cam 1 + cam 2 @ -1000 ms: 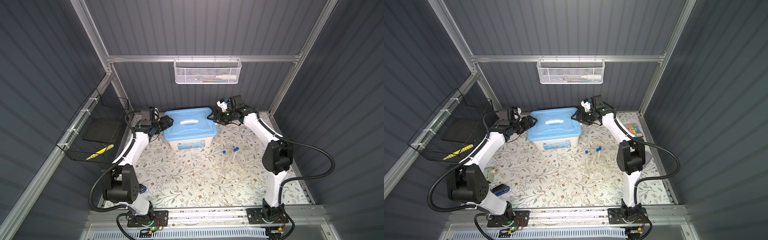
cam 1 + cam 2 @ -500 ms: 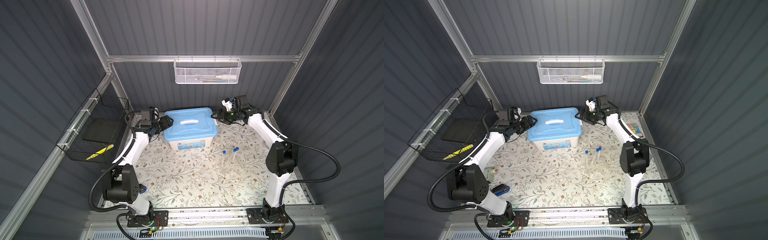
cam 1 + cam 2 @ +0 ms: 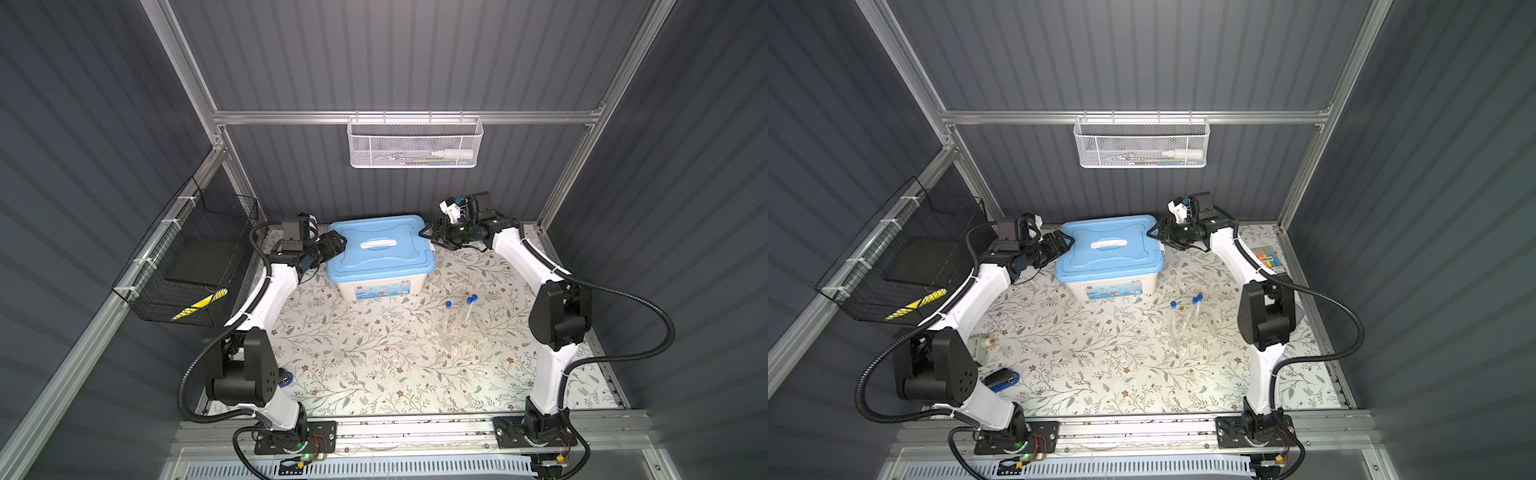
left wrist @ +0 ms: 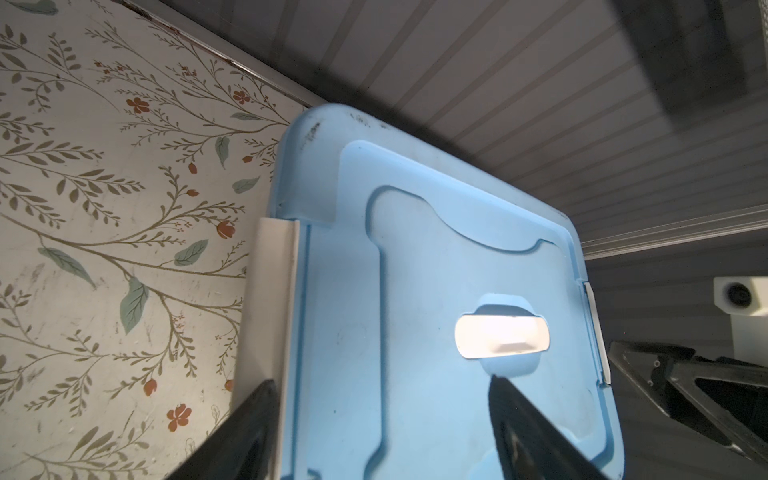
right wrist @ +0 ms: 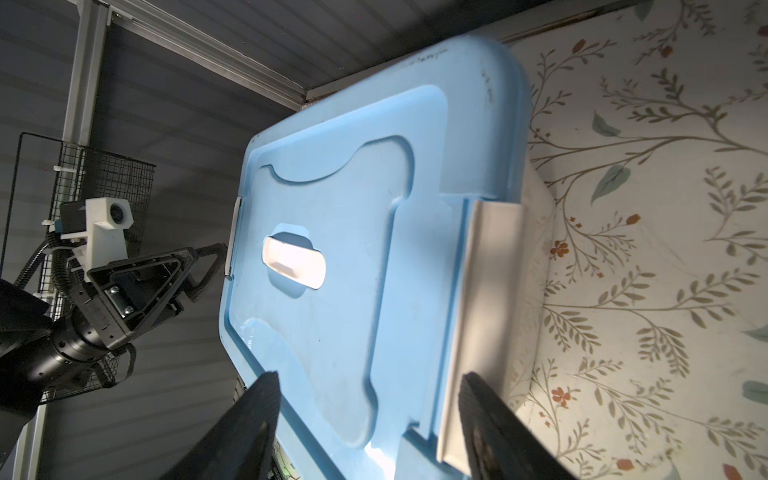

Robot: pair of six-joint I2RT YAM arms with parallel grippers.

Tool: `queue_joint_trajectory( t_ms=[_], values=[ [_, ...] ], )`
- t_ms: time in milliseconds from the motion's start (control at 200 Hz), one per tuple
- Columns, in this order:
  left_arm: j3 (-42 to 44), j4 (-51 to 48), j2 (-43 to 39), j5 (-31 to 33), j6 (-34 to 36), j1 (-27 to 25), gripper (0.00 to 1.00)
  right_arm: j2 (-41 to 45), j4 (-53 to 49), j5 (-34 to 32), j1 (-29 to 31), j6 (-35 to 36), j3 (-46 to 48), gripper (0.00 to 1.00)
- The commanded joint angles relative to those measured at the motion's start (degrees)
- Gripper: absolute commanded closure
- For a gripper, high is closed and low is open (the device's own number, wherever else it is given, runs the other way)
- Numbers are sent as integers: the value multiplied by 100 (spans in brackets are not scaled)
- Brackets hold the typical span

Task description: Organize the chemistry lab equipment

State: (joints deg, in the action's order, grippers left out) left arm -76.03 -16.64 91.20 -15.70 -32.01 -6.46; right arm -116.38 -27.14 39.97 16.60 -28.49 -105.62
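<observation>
While both pincers flank the box [image 3: 380,286]: left pincer [image 4: 380,382] and right pincer [image 5: 370,375] stand with jaws apart, holding nothing.
Left side: white left latch [image 4: 270,291] lies at one fingertip; touching or not, I cannot tell.
Right side: right latch [image 5: 486,311] likewise lies at one fingertip, with the other over the blue lid [image 3: 380,245].
Slip risk: a fingertip may skate off the smooth latch and leave it shut.
Uneven pull: one side freed first could tilt or drag the box between the pincers.
Task's things: blue-capped test tubes [image 3: 448,322] stand in the clear rack [image 3: 459,336] on the desk [image 3: 353,365], well apart from both pincers.
Knock risk: a shoved box or the swinging right arm [image 3: 557,316] could topple the light rack.
</observation>
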Motion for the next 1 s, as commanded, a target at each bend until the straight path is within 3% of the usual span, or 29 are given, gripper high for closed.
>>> queue_joint_trajectory(
  t_ms=[0,995],
  values=[
    [-131,-2,171,-251,-87,-77,19,-144,81,222,71,-65,33,30],
    [-151,183,433,-470,-189,-259,20,-465,-161,160,421,-93,-308,30]
  ],
)
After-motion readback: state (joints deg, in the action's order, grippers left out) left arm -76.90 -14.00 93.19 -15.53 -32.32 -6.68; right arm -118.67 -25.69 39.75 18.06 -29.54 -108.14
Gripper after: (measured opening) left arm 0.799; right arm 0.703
